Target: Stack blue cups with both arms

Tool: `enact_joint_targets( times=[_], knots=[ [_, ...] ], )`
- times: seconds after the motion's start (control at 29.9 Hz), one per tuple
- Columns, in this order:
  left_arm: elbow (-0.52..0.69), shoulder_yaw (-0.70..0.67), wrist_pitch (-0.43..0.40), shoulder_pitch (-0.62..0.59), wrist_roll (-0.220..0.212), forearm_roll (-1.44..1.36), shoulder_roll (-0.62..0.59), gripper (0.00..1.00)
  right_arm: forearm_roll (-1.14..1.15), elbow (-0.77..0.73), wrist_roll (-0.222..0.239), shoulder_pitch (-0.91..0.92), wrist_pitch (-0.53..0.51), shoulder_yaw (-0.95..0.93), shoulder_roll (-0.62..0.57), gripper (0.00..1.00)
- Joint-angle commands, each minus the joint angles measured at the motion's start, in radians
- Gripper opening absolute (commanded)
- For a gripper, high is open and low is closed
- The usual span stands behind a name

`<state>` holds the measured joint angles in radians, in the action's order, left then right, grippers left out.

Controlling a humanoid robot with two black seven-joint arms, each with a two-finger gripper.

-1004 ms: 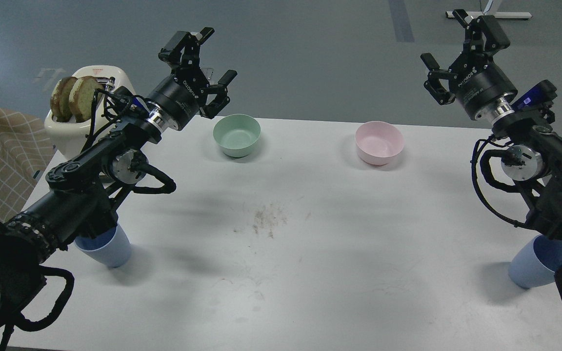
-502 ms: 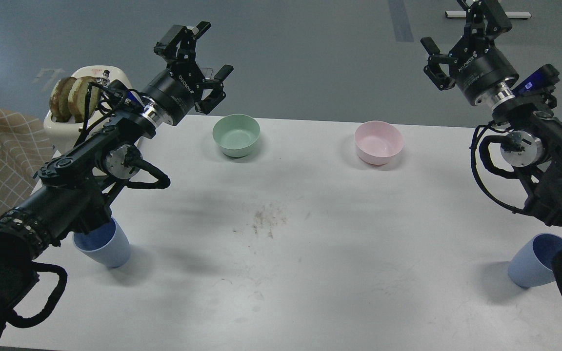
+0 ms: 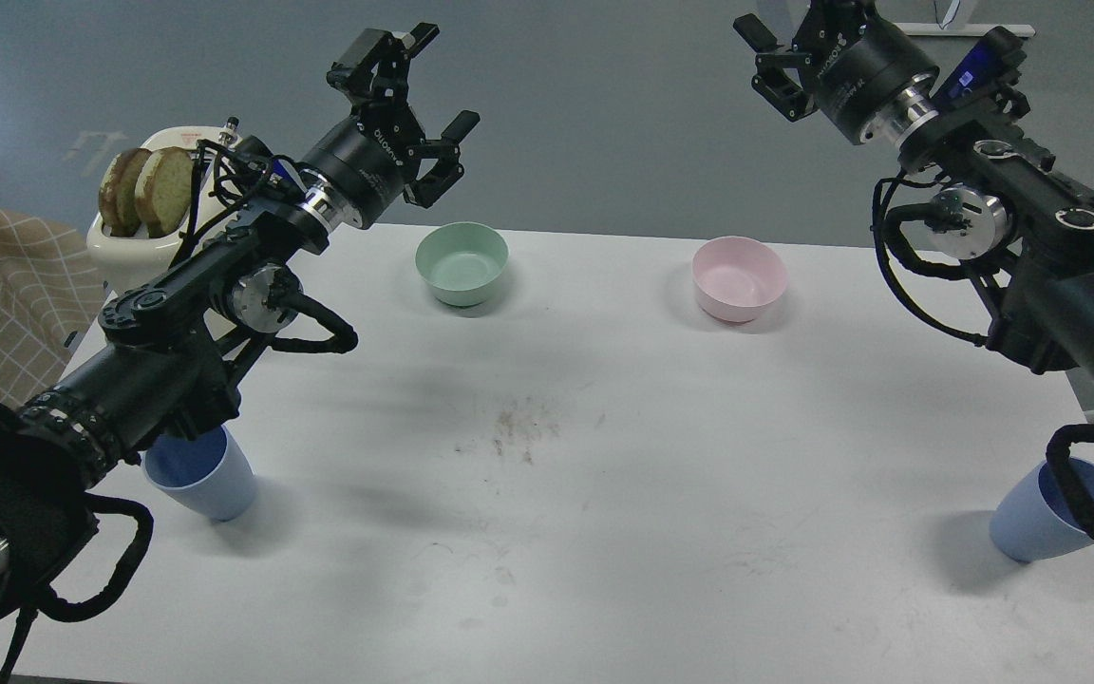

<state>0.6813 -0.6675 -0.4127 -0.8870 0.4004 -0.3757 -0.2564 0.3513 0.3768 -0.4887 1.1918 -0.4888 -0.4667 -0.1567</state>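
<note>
Nothing was stacked yet. One pale blue plastic cup (image 3: 202,482) stood at the table's near-left, its twin (image 3: 1050,518) near-right, well apart. The left gripper (image 3: 414,109) gaped empty overhead; the right gripper (image 3: 787,43), partly cropped, seemingly likewise.

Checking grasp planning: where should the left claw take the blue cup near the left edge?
Grip the blue cup by its outer wall just below the rim, coming from its right side. It stands upright, mouth open, partly under the left arm, which hinders a descent from straight above.
</note>
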Motion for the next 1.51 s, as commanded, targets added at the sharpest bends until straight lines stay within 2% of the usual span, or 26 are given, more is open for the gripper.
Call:
enact_joint_targets(
  times=[0.0, 0.94, 1.17, 1.34, 1.41, 1.47],
  knots=[
    [0.000, -0.004, -0.001, 0.000, 0.000, -0.002, 0.011, 0.98, 0.000, 0.002, 0.000, -0.015, 0.000, 0.000, -0.001, 1.00],
    [0.067, -0.017, -0.009, 0.013, 0.000, 0.008, -0.064, 0.98, 0.005, 0.050, 0.000, -0.015, 0.000, -0.013, -0.006, 1.00],
    [0.072, -0.004, -0.040, -0.038, 0.001, -0.078, -0.112, 0.98, 0.008, 0.040, 0.000, 0.012, 0.000, -0.009, -0.029, 1.00],
    [0.196, 0.000, -0.076, -0.076, 0.000, -0.251, -0.237, 0.98, 0.012, 0.040, 0.000, 0.015, 0.000, -0.006, -0.024, 1.00],
    [0.335, 0.000, -0.076, -0.076, -0.002, -0.374, -0.354, 0.98, 0.012, 0.042, 0.000, 0.017, 0.000, -0.006, -0.029, 1.00],
    [0.417, -0.001, -0.076, -0.076, -0.005, -0.446, -0.436, 0.98, 0.012, 0.037, 0.000, 0.017, 0.000, -0.006, -0.030, 1.00]
  ],
)
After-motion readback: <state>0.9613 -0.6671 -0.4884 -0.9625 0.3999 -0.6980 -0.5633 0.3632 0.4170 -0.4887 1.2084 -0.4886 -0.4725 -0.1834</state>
